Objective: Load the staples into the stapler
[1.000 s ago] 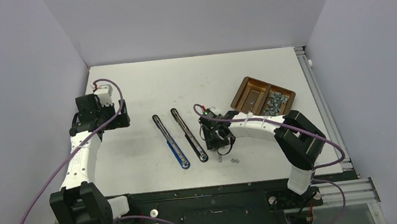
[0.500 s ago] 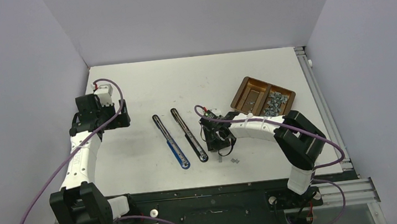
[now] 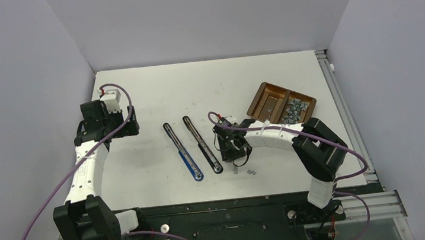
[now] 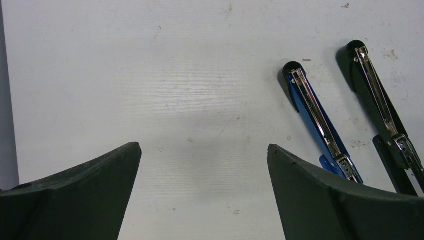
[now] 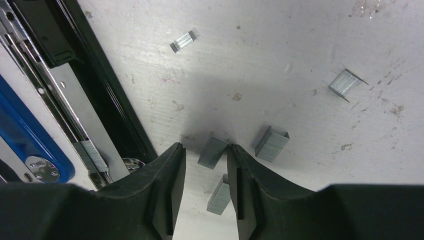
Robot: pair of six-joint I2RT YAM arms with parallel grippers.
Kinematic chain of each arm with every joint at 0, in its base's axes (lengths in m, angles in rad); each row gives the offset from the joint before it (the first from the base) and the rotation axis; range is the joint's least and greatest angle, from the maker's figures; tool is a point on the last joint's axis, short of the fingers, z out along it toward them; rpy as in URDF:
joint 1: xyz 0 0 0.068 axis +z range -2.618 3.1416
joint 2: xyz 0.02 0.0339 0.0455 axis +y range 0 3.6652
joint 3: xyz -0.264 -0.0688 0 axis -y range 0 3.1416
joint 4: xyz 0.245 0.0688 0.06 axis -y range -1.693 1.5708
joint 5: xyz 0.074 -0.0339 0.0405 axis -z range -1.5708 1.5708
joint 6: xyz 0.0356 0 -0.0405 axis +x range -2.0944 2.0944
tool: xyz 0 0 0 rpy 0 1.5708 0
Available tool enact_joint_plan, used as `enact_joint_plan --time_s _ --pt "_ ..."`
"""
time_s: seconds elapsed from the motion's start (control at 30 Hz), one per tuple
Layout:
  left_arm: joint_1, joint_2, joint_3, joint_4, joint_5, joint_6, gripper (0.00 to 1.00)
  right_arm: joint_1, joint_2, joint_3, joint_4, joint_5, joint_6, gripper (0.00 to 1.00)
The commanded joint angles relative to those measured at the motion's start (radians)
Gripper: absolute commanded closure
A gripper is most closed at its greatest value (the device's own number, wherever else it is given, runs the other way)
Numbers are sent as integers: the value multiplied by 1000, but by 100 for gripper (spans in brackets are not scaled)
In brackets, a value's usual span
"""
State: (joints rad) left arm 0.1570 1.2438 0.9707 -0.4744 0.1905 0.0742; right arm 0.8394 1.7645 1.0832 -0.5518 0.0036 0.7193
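We are looking at a robotics lab cell, not a lived-in room. Plain pale lavender-grey walls (image 3: 16, 87) box in a scuffed white desk (image 3: 153, 90) on three sides. Two white-and-black jointed robot arms, the left arm (image 3: 87, 166) and the right arm (image 3: 271, 136), are bolted to a black base plate (image 3: 225, 205) at the near edge. They trail purple cables (image 3: 35, 216), and a silver aluminium rail (image 3: 343, 106) runs along the right side. Staged props sit on the desk: a brown two-compartment tray (image 3: 254, 105) holding small silver-grey staples (image 3: 293, 109).
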Motion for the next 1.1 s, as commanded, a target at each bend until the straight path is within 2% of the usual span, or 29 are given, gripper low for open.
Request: enact_joint_plan --time_s 0.0,0.4,0.63,0.83,1.07 --pt "7 -28 3 36 15 9 4 2 44 34 22 16 -5 64" --pt "7 -31 -5 43 11 16 4 7 58 22 15 30 -20 72" --pt "6 -34 -3 43 16 18 4 15 88 57 -38 65 -74 72" --pt "6 -40 -6 41 20 18 4 17 96 77 -69 64 -105 68" --pt "6 -43 -6 39 22 17 4 18 105 79 -83 76 -120 71"
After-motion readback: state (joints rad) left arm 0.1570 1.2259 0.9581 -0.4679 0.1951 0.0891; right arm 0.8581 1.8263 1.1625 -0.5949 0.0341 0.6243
